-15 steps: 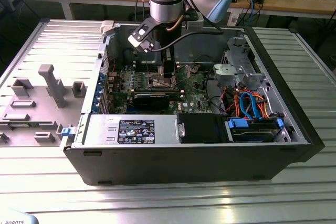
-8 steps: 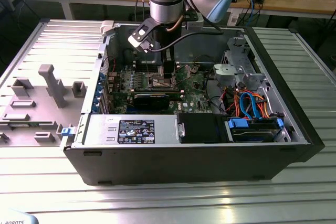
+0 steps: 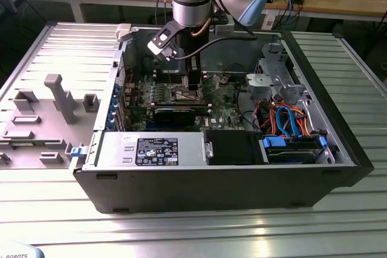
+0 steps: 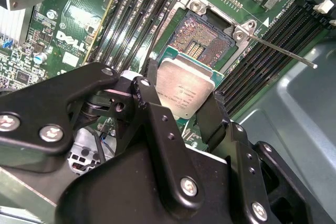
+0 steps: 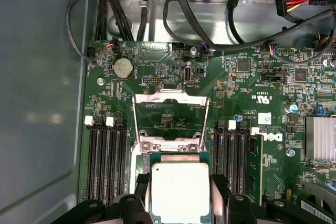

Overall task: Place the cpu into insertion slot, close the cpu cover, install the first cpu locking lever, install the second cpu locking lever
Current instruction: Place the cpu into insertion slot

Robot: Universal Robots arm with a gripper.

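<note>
I have the gripper [image 4: 184, 100] pinching the cpu [image 4: 187, 87] by opposite edges, level, partly overlapping the uncovered insertion slot [image 4: 202, 38].

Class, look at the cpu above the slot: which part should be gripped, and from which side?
Grip the cpu by two opposite edges, coming down from above. It is a thin flat square, face up, so only its edges give parallel faces. The tool pinches it that way now, over the open slot.
</note>
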